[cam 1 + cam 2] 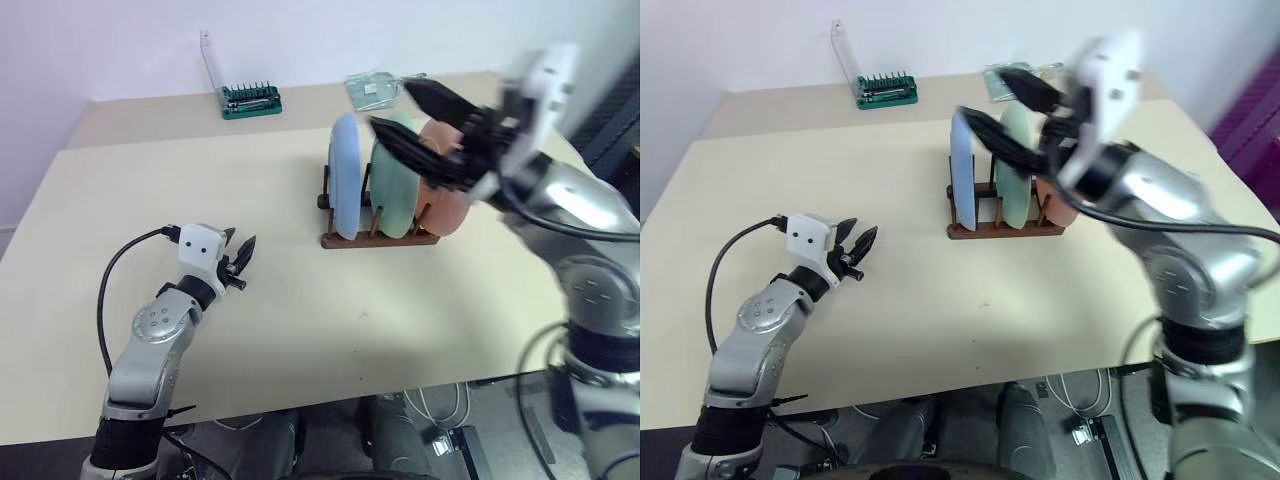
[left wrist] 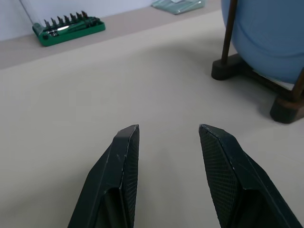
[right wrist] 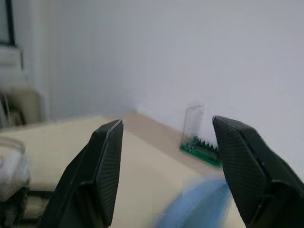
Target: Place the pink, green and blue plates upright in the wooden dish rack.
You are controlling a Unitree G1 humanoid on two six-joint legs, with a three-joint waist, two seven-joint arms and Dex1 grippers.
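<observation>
Evidently the loading itself was done — the blue plate (image 1: pixel 345 175), the green plate (image 1: pixel 394 190) and the pink plate (image 1: pixel 447 195) all stood on edge in the wooden dish rack (image 1: pixel 380 238), blue on the robot's left, green in the middle, pink on the right, near the far right part of the table (image 1: pixel 280 320). The step in hand looked like the drawing away after the last plate's let-go. The right gripper (image 1: pixel 410 115) was moving fast, high above and in front of the green and pink plates, its two black fingers spread wide with nothing between them. What was left, by my reading, was to finish drawing that arm clear without knocking the plates out of their slots. The left gripper (image 1: pixel 240 258) hovered over bare table well to the left of the rack, partly spread and empty — the left wrist view showed only tabletop between its fingers.
</observation>
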